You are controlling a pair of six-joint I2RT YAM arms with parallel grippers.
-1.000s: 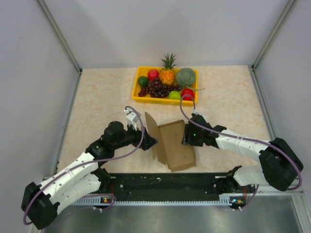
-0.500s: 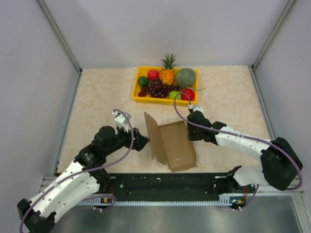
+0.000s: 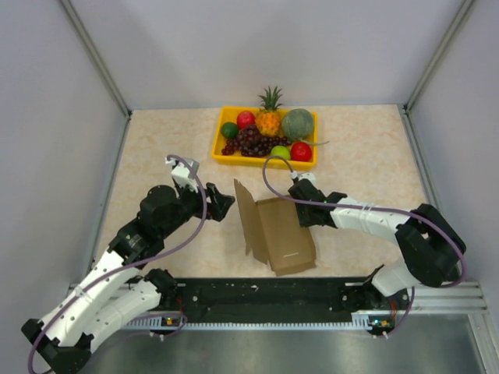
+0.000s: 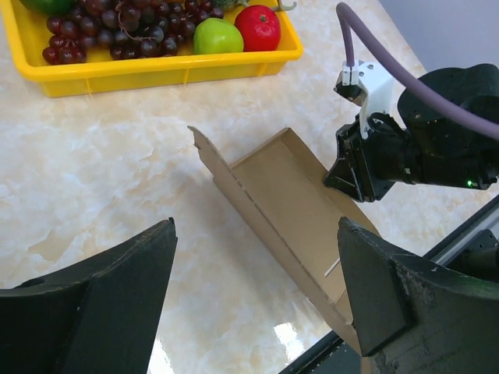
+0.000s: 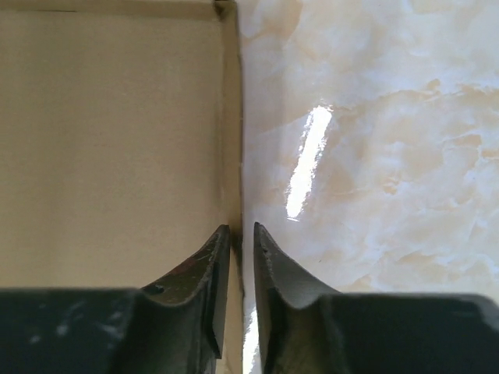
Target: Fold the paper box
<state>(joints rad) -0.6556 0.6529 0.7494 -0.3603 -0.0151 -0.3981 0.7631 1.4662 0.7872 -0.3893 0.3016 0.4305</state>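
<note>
The left gripper has backed off to the left of the paper box. It now hangs clear of the box with its jaws spread wide and empty; a second ago it was up against the tall left flap. That flap stands upright on its own, so the left fold seems to hold without support.

The box lies on the desk in the middle, between the two arms and well short of the yellow fruit tray. Its open side faces up. Its long axis runs from far to near, with the near end swung slightly to the right.

On the right, the right gripper has narrowed over the last second. It now pinches the low right wall near its far end, one finger inside the box and one outside. That wall is probably the next part to be folded.
</note>
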